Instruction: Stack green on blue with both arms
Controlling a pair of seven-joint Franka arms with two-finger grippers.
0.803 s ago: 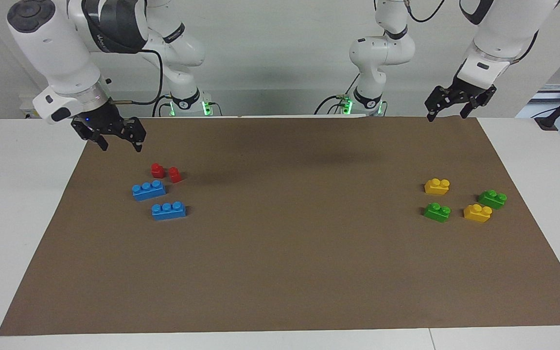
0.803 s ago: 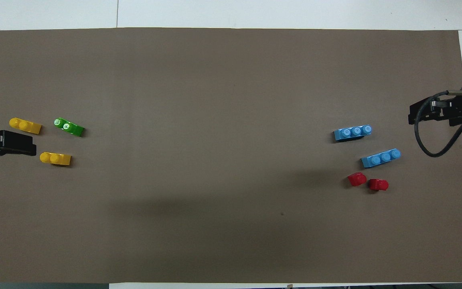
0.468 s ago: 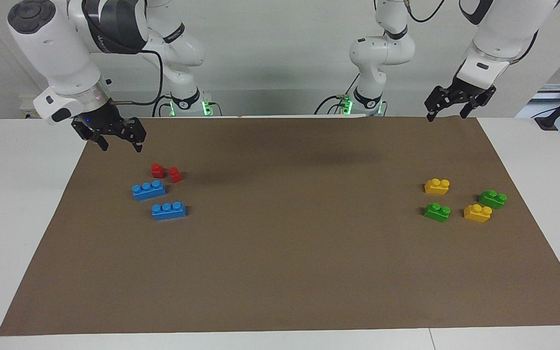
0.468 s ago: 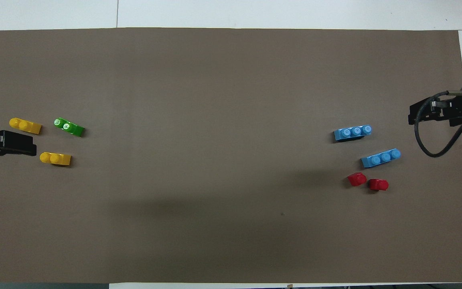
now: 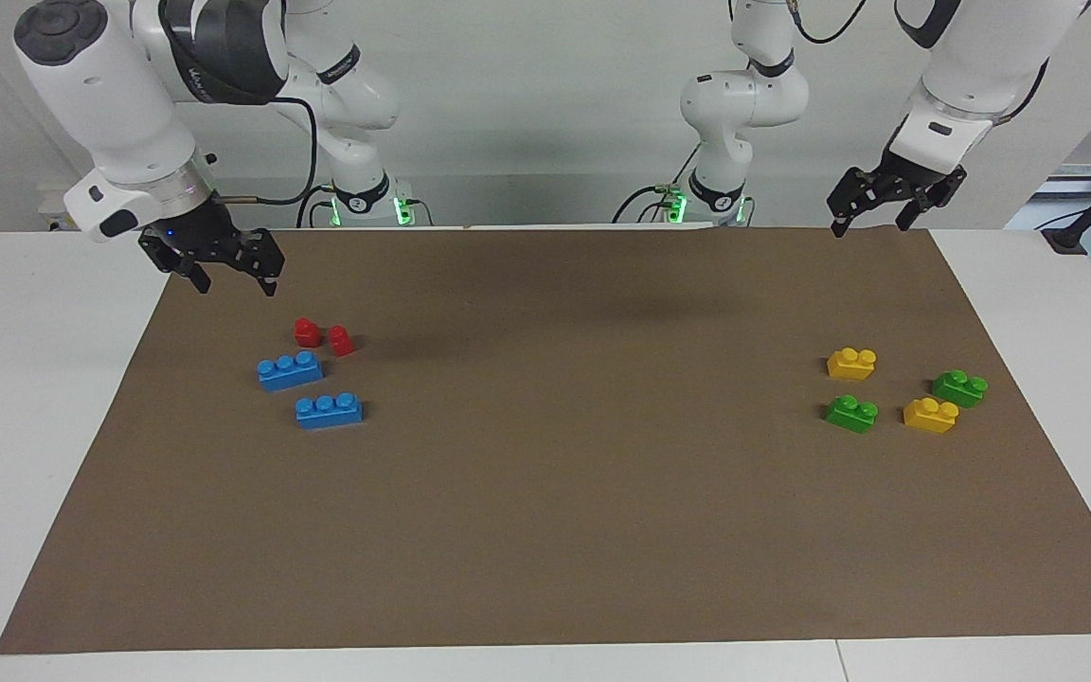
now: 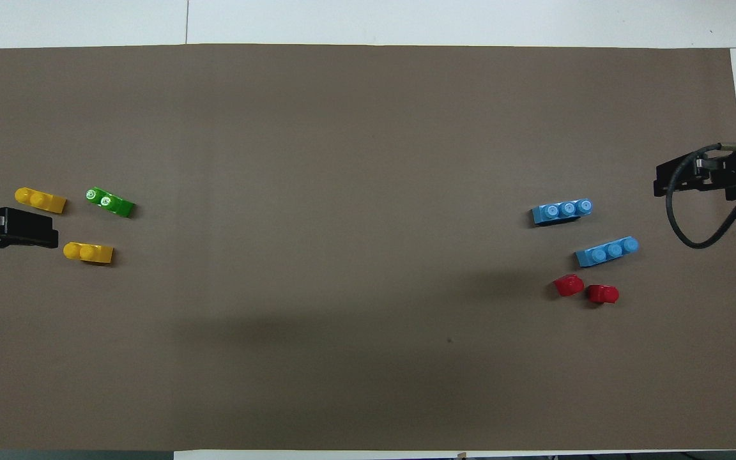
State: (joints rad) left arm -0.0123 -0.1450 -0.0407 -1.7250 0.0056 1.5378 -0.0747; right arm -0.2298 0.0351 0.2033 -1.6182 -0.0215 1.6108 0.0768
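Observation:
Two green bricks lie at the left arm's end of the brown mat: one (image 5: 851, 414) also shows in the overhead view (image 6: 110, 202). The other (image 5: 959, 387) is hidden under my left gripper in the overhead view. Two blue bricks (image 5: 290, 370) (image 5: 329, 411) lie at the right arm's end, and both show in the overhead view (image 6: 607, 251) (image 6: 561, 211). My left gripper (image 5: 869, 225) (image 6: 23, 229) hangs open and empty, high over the green and yellow bricks. My right gripper (image 5: 236, 284) (image 6: 694, 179) hangs open and empty over the mat's edge beside the blue bricks.
Two yellow bricks (image 5: 851, 363) (image 5: 930, 415) lie among the green ones. Two small red pieces (image 5: 307, 332) (image 5: 342, 340) lie just nearer to the robots than the blue bricks. The brown mat (image 5: 545, 474) covers the white table.
My right gripper has opened slightly wider. The left gripper and all bricks have stayed put.

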